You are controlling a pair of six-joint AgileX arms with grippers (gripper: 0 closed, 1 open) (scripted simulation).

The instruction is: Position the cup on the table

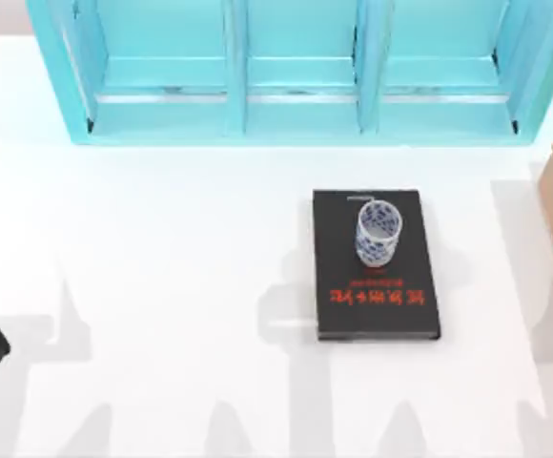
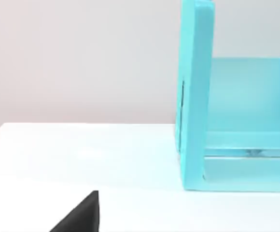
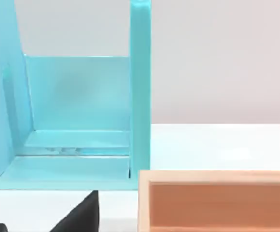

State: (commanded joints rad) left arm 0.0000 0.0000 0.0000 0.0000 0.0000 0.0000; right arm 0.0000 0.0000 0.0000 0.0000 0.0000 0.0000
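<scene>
On flat black book (image 1: 376,286): cylindrical cup (image 1: 378,232) upright | table (image 1: 162,286) smooth white | jaws' state: cannot tell

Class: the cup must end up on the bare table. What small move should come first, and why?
Probably bring the right arm in over the cup, since it stands upright on the black book, right of centre, not on the table, and nothing grips it yet.

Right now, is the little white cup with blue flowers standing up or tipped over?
Standing up. In the top view the small white cup with blue flowers shows its round open mouth facing up, resting on the black rectangular book.
</scene>
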